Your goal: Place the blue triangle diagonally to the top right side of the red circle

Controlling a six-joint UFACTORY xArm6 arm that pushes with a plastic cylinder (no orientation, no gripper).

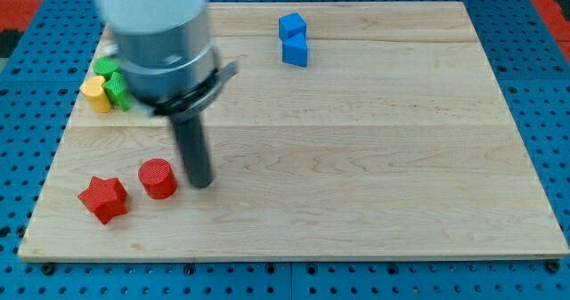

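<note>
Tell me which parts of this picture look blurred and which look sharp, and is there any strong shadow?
In the camera view, the grey arm body is smeared by blur, while my tip, just right of the red circle, is fairly sharp; the red star and the blue blocks are crisp; lighting is even, with only faint shadows on the wooden board.

Robotics lab test station: wooden desk (374, 158) mounted on blue perforated pegboard base (36, 51), robot arm (160, 42) overhead.
</note>
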